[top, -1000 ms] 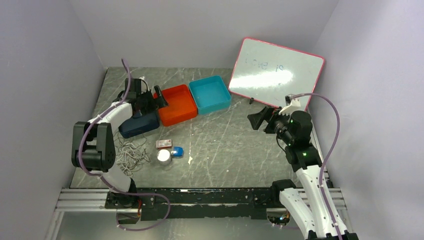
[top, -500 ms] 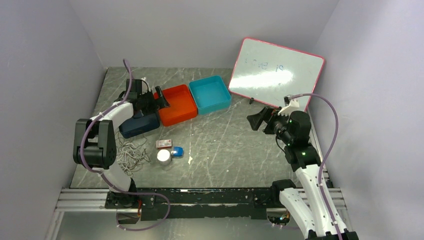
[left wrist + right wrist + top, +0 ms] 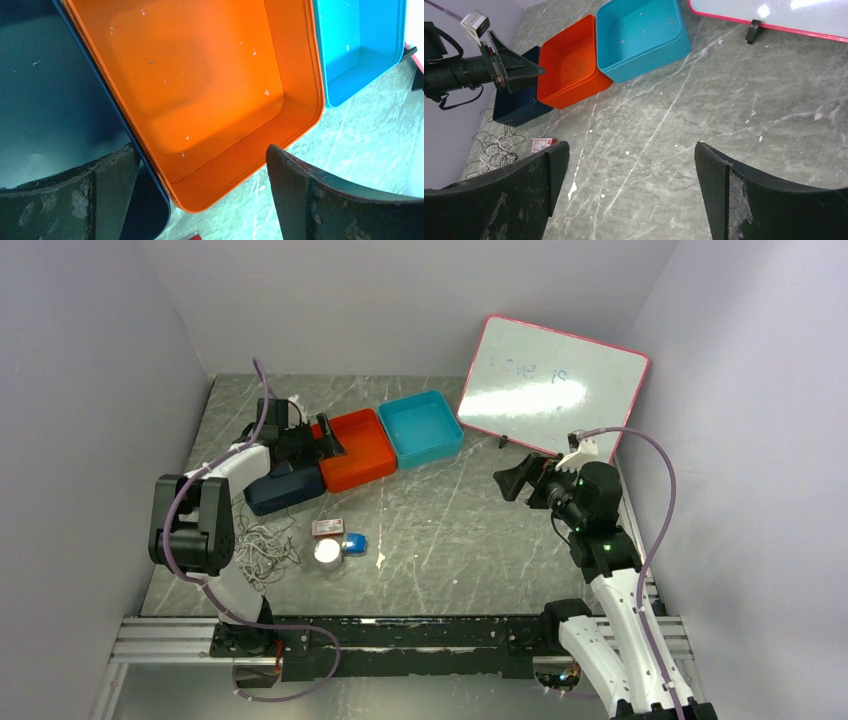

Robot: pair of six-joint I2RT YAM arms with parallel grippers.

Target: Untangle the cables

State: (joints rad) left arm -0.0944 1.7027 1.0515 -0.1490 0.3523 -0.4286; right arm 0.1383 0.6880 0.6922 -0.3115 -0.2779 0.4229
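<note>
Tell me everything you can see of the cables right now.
The cables are thin white and darker cords in one loose tangled heap of loops. They lie flat on the marbled grey table near its left edge, on the near side of the dark blue bin. Nothing grips them.

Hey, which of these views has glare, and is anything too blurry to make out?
Top external: the whiteboard reflects pale light, washing out its writing; the cables are too fine to tell apart. Left wrist: the orange bin is sharp, but the far right edge blows out white. Right wrist: bright glare spots on the whiteboard; the right claw looks dark.
</note>
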